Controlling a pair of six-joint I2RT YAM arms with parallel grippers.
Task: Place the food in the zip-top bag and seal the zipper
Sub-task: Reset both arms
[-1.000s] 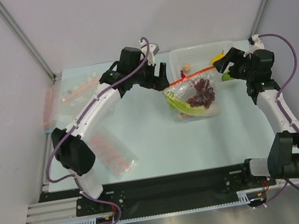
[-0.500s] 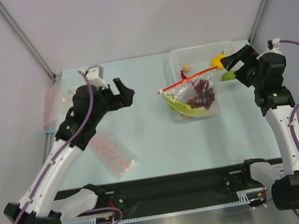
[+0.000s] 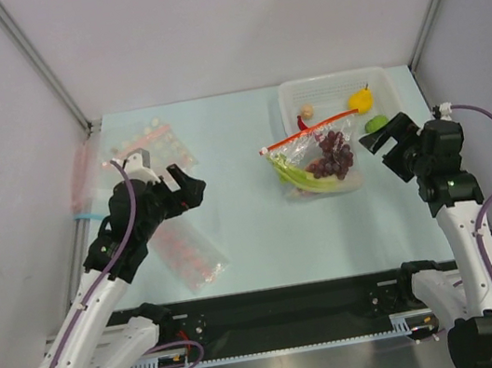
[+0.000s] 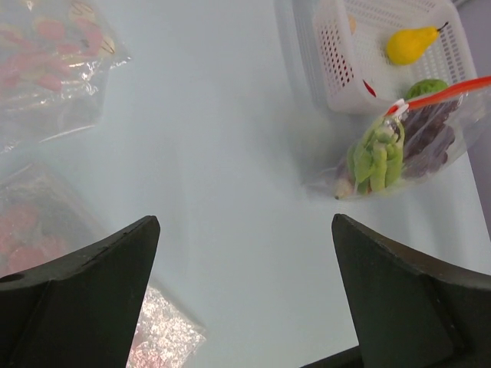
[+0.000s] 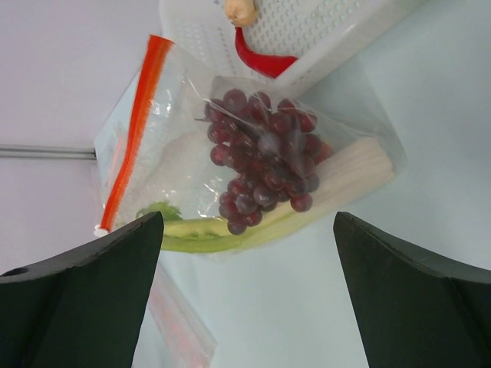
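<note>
The clear zip-top bag (image 3: 318, 164) lies in front of the white basket, with the dark grapes (image 3: 331, 153) and the green-and-white scallion (image 3: 306, 180) inside it. Its red-orange zipper (image 3: 310, 132) shows as one straight strip along the far edge. My left gripper (image 3: 187, 181) is open and empty, well left of the bag. My right gripper (image 3: 380, 137) is open and empty, just right of it. The left wrist view shows the bag (image 4: 399, 146) far right. The right wrist view shows the grapes (image 5: 265, 161), scallion (image 5: 222, 230) and zipper (image 5: 134, 130) ahead of the open gripper (image 5: 248, 222).
A white basket (image 3: 379, 77) at the back right holds a yellow pear (image 3: 360, 99), a lime (image 3: 375, 124) and a red chili (image 3: 300, 122). Dotted clear bags lie at the left (image 3: 186, 246) and back left (image 3: 140, 145). A bag with a blue strip (image 3: 86, 197) lies at the left edge.
Both grippers have pulled back from the bag, the left arm swinging far left and nearer. The bag stays lying by the basket.
</note>
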